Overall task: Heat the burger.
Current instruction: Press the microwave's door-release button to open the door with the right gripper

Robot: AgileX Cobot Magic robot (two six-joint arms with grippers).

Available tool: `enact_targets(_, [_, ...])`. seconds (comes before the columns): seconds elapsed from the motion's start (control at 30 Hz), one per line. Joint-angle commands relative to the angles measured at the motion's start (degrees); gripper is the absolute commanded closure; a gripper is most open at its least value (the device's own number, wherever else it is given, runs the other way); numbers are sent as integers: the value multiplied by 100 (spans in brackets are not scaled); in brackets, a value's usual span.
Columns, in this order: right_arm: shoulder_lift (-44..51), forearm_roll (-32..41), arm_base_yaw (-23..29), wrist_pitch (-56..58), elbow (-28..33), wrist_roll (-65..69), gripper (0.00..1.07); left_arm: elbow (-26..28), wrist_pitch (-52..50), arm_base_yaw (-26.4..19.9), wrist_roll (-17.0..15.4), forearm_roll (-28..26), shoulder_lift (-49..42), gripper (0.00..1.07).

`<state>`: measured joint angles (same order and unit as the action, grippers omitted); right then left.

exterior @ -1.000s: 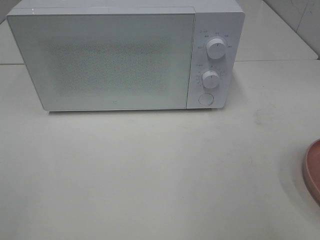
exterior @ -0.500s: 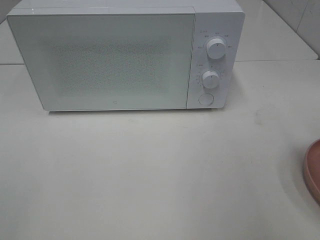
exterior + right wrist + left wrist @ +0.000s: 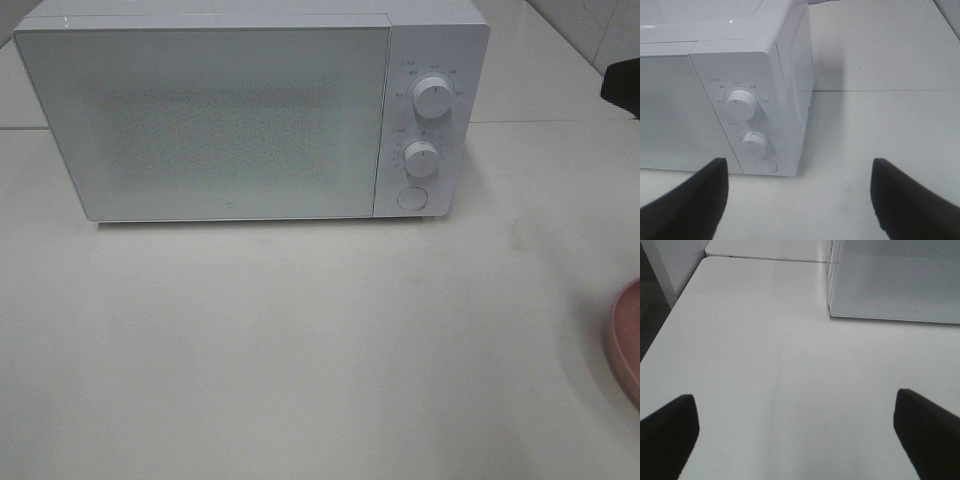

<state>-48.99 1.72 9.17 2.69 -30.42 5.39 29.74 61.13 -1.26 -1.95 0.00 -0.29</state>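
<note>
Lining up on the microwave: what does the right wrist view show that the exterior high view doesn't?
Right wrist only: the right gripper, fingers open and empty, and the side wall of the microwave. Exterior high only: the whole shut door, the pink plate's rim, and a dark cropped shape at the right edge. Both: upper knob, lower knob, round button. The burger shows in neither.

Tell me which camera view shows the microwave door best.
The exterior high view: it shows the whole closed microwave door from the front. The left wrist view catches only a lower corner; the right wrist view only the strip beside the control panel.
</note>
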Motion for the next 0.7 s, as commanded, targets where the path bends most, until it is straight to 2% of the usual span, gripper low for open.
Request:
enact_targets(0.03, [-378, -46, -23, -453, -46, 6, 32, -17, 17, 6, -17, 0, -34, 8])
enact_targets(0.17, [-688, -46, -23, -825, 34, 6, 32, -17, 17, 6, -17, 0, -34, 8])
enact_targets(0.33, [-1220, -29, -23, -2040, 430, 6, 32, -17, 17, 6, -17, 0, -34, 8])
enact_targets(0.57, [-1782, 52, -11, -2888, 705, -206, 32, -17, 17, 6, -17, 0, -34, 8])
enact_targets(0.7, [-2183, 453, -11, -3845, 991, -487, 32, -17, 17, 6, -17, 0, -34, 8])
